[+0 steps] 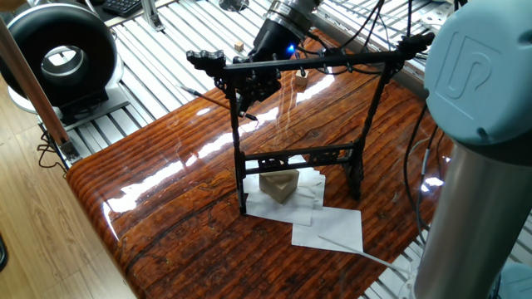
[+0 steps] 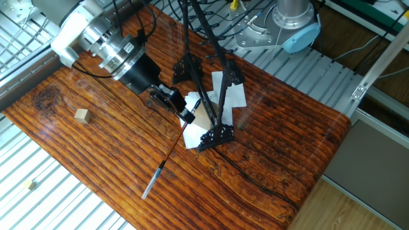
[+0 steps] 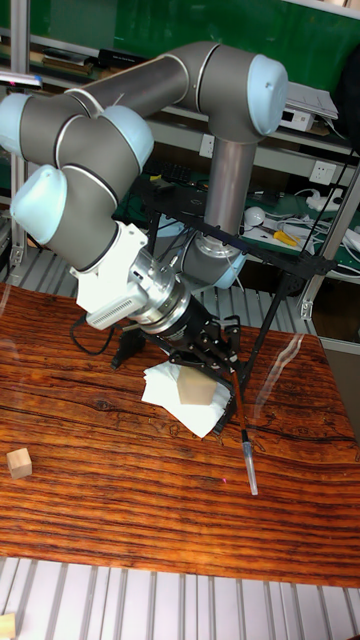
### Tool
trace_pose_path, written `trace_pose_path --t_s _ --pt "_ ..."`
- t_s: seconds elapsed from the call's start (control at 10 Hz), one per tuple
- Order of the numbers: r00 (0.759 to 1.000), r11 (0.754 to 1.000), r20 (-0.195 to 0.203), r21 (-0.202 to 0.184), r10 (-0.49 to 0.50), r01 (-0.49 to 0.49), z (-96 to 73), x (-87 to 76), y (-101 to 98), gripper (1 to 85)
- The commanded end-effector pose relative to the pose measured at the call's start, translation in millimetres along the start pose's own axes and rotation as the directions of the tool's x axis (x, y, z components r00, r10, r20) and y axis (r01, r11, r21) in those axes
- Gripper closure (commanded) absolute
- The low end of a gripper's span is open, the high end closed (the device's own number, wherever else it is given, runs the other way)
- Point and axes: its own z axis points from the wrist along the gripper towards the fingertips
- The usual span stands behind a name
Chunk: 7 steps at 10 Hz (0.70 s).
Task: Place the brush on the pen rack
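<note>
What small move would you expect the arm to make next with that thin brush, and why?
Probably a slight lift toward the top crossbar of the pen rack. The gripper is shut on the brush, which slants down toward the table. It sits close to one end of the crossbar, and the brush is not yet hung on it.

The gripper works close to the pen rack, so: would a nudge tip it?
Probably tips: the pen rack is tall and slender on small feet. It looks light, all thin bars, so the gripper, holding the brush, could shift it. The paper beneath may let it slide.
</note>
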Motion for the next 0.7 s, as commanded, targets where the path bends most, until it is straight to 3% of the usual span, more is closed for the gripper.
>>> trace_pose_path --t_s 0.0,0.3,0.6 --pt "1.0 1.0 -0.001 0.014 0.002 -0.002 -1.3 -1.8 -1.9 84.7" --pt "1.0 0.999 0.019 0.028 -0.016 0.016 -1.4 -7.2 -5.6 84.7" --pt "0.998 0.999 0.036 -0.005 -0.046 0.047 -1.4 -11.4 3.5 84.7"
